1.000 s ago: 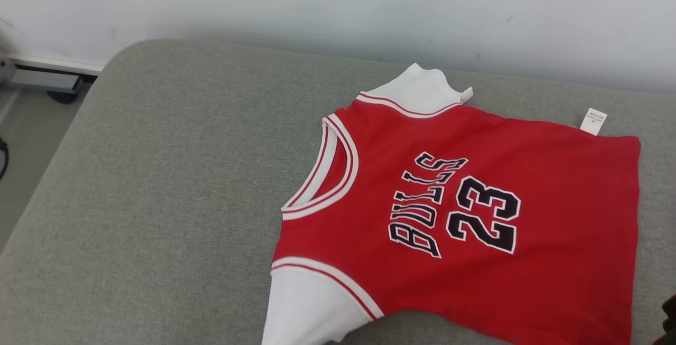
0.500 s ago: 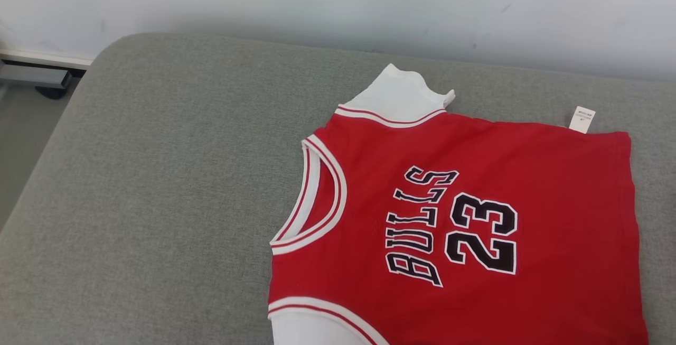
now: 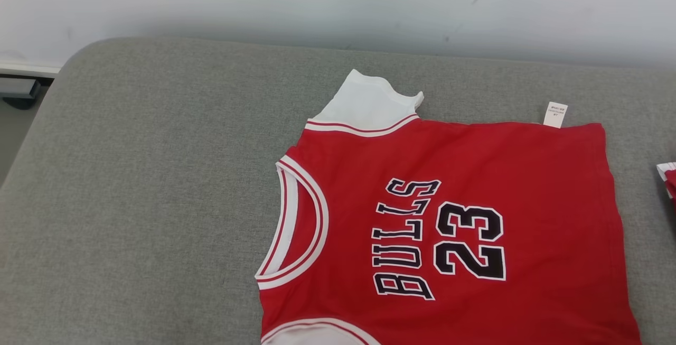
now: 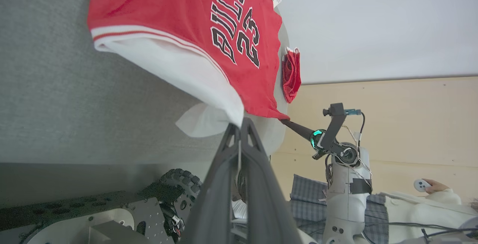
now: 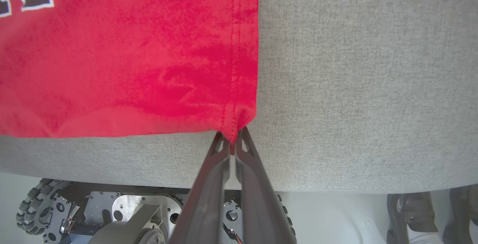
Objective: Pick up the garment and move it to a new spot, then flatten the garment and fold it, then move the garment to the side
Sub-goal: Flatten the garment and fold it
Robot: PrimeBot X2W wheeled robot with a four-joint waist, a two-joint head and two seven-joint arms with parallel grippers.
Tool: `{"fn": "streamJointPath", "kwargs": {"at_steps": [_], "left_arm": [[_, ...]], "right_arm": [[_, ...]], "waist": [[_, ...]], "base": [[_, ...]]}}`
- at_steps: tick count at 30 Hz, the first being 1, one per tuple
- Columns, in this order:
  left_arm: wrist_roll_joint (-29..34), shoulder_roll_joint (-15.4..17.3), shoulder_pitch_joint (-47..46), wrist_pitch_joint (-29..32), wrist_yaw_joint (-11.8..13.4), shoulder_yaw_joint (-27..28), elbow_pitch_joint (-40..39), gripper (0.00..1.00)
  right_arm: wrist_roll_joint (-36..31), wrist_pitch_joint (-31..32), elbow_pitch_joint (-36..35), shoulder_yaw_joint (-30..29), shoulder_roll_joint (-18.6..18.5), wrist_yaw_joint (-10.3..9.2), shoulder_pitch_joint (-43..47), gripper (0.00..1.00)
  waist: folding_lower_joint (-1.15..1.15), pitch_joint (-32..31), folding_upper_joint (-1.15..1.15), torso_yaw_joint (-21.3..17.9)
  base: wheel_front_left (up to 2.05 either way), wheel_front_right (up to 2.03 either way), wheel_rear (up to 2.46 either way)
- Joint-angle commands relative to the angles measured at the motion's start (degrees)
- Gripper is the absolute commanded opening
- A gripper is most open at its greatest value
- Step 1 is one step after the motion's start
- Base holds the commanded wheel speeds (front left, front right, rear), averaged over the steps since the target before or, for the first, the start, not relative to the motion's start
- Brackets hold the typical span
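the garment (image 3: 475, 202), a red jersey with white sleeves, is spread print-up on the right half of the grey fabric-covered worktop (image 3: 148, 176). in the head view its collar is turned to the left and a care label (image 3: 555, 114) sticks out at the far edge.

it is judged to be light, soft and limp. sagging and creasing are to be expected wherever it is left unsupported, and a shallow pinch on the smooth knit could slip. hold is best taken at corners and seams, where the cloth is doubled.

the left end effector (image 4: 240, 124) is clamped on the edge of the white sleeve (image 4: 179, 68), which is drawn taut toward the worktop's near edge. the right end effector (image 5: 231, 137) is pinched together on the stitched hem corner (image 5: 233, 124).

the overall lie of collar, print and far edge is given by the head view, while the two grips are read from the wrist views. a second red cloth (image 4: 291, 74) beside the hem end and a person's hand (image 4: 429, 186) holding a controller are seen in the left wrist view. the robot's wheeled base (image 5: 56, 206) below the worktop edge is seen in the right wrist view.
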Motion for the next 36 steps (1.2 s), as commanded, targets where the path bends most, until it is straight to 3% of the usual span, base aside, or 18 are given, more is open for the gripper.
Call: {"fn": "streamJointPath", "kwargs": {"at_steps": [1, 10, 22, 36], "left_arm": [[1.15, -1.06, -2.15, -0.60, 0.67, 0.15, 0.02, 0.00], [4.87, -5.38, -13.89, 1.56, 3.38, -3.80, 4.01, 0.00], [10.54, -10.52, -28.95, -0.26, 6.66, -3.42, 16.49, 0.00], [14.30, -15.00, -39.80, -3.78, 5.84, -3.96, 28.16, 0.00]], "right_arm": [[0.26, -0.86, 0.08, 0.25, -0.58, -0.06, -0.97, 0.00], [0.45, -5.44, 1.49, 2.56, -2.52, -0.06, -5.06, 0.00], [-1.35, -9.55, 7.21, 5.17, -4.24, -0.06, -11.72, 0.00], [-3.18, -12.35, 13.39, 6.75, -2.71, -0.06, -18.59, 0.00]], "waist": [[0.00, -0.01, 0.00, -0.48], [0.00, -0.03, 0.00, -1.51], [0.00, 2.35, 0.00, -2.23], [0.00, 4.04, 0.00, -2.19]], "base": [[0.00, 0.00, 0.00], [0.00, 0.00, 0.00], [0.00, 0.00, 0.00], [0.00, 0.00, 0.00]]}}
